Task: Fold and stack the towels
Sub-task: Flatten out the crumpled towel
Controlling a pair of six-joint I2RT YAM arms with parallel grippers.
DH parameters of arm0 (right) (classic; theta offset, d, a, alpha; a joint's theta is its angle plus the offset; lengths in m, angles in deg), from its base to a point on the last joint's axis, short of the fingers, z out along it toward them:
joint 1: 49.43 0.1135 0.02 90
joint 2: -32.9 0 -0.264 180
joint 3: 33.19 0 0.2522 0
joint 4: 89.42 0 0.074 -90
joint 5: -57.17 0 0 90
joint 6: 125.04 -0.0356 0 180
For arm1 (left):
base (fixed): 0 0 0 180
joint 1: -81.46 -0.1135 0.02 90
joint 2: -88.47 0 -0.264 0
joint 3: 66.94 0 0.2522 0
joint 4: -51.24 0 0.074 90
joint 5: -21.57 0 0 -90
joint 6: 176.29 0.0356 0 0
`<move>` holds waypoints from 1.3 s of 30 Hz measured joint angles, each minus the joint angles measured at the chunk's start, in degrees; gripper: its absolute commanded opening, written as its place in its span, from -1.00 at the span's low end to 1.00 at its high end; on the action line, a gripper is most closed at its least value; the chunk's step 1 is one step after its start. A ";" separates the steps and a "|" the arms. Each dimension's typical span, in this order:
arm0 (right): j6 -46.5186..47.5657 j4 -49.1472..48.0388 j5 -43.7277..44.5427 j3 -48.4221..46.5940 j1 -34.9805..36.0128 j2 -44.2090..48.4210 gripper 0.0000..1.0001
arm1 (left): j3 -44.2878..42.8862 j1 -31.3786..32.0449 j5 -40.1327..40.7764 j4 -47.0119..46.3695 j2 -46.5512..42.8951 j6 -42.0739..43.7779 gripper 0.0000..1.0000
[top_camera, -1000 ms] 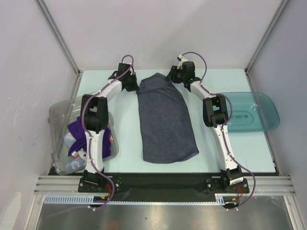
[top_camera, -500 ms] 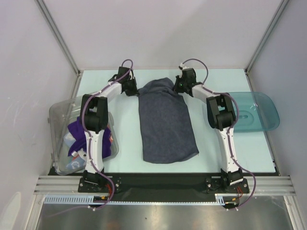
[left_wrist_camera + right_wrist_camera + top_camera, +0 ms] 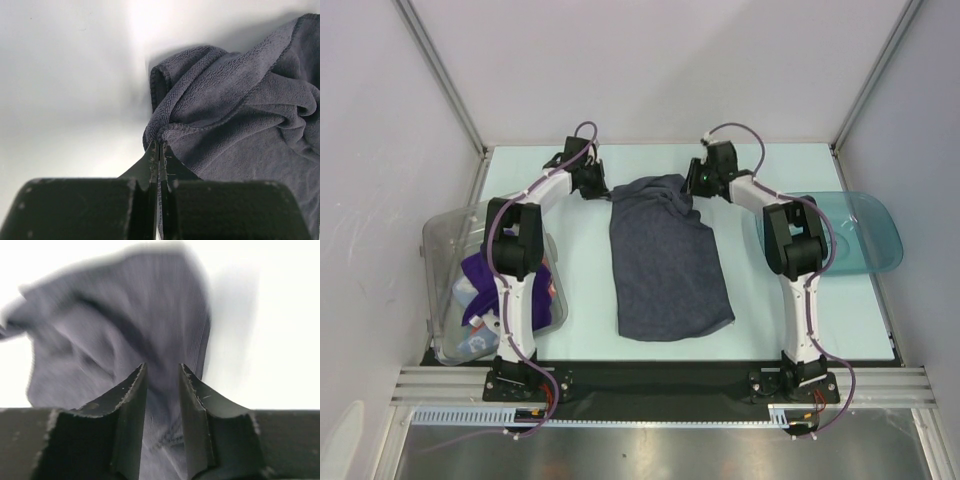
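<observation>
The left gripper (image 3: 159, 146) was shut tight on the far-left corner of the navy-grey towel (image 3: 665, 262). The right gripper (image 3: 162, 372) pinched a thicker fold. The towel lay mid counter (image 3: 588, 290); both corners needed carrying level toward the near edge.

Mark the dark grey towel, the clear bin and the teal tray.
dark grey towel (image 3: 665, 270), top external view, middle of its flat part.
clear bin (image 3: 442, 270), top external view, bare left wall.
teal tray (image 3: 870, 235), top external view, bare right end.

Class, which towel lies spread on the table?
The dark grey towel, at the centre; the purple towel and the others sit bunched in the clear bin.
</observation>
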 measured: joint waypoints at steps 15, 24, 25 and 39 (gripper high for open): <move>-3.61 1.62 -7.19 -18.84 -7.48 -13.79 0.05 | -1.57 0.00 0.02 0.98 0.00 1.31 -0.99; -6.40 -1.77 -14.86 -20.65 -5.25 -16.24 0.26 | -1.66 0.00 0.04 0.96 0.00 1.31 -0.99; -6.88 -2.51 -16.13 -20.72 -5.11 -16.48 0.26 | -1.66 0.00 0.02 0.96 0.00 1.31 -0.99; -15.34 -18.10 -29.62 -14.69 -6.49 -17.31 0.23 | -1.70 0.00 -0.04 0.92 0.00 1.25 -0.99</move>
